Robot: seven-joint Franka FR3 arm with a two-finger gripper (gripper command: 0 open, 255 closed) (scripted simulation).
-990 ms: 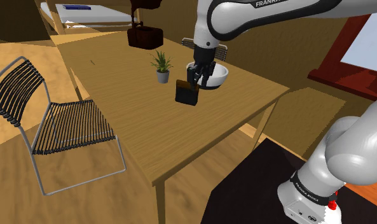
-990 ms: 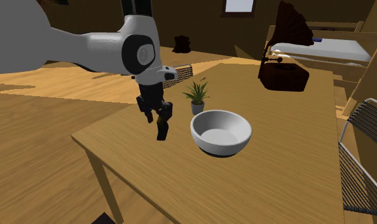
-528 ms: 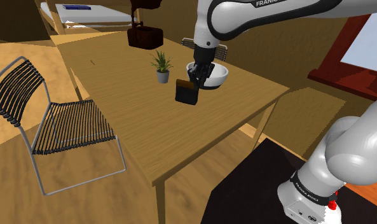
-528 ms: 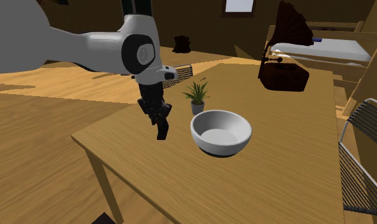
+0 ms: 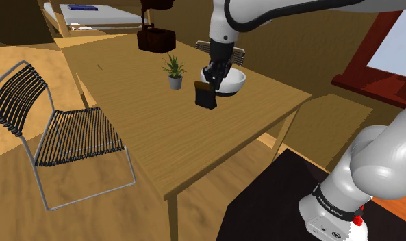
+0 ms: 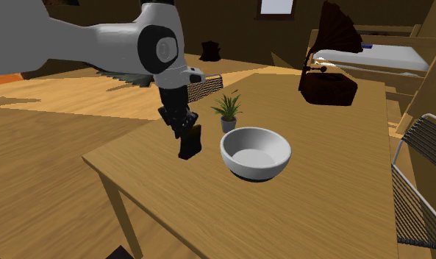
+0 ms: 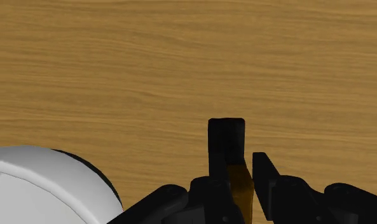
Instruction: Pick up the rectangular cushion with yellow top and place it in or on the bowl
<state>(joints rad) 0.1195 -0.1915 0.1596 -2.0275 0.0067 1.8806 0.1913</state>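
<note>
Wooden planks in a warm honey tone form the table (image 5: pixel 194 157), which stands in a timber-coloured room with a wire chair (image 5: pixel 71 137) at the shoulder view's left and the robot's black stand (image 5: pixel 263 205) at its lower right. Over the far part of the table the white arm reaches down, and its black gripper (image 5: pixel 211 80) is clamped on the upper edge of the cushion (image 5: pixel 205 97), which hangs upright on edge beneath it. From outside the cushion reads as dark, nearly black. In the wrist view an amber-yellow face shows between the fingers (image 7: pixel 264 173), which press it from both sides, and its dark far end stands out against the wood. Whether its lower edge clears the table cannot be told. A white bowl (image 5: pixel 231 81) sits just beside the cushion, on the shoulder view's right and the second exterior view's right, apart from it. A small potted plant (image 5: pixel 174 72) stands near, on the shoulder view's left of the cushion, and a dark brown case (image 5: pixel 155 39) sits at the far end, with a bed (image 5: pixel 92 14) beyond.
</note>
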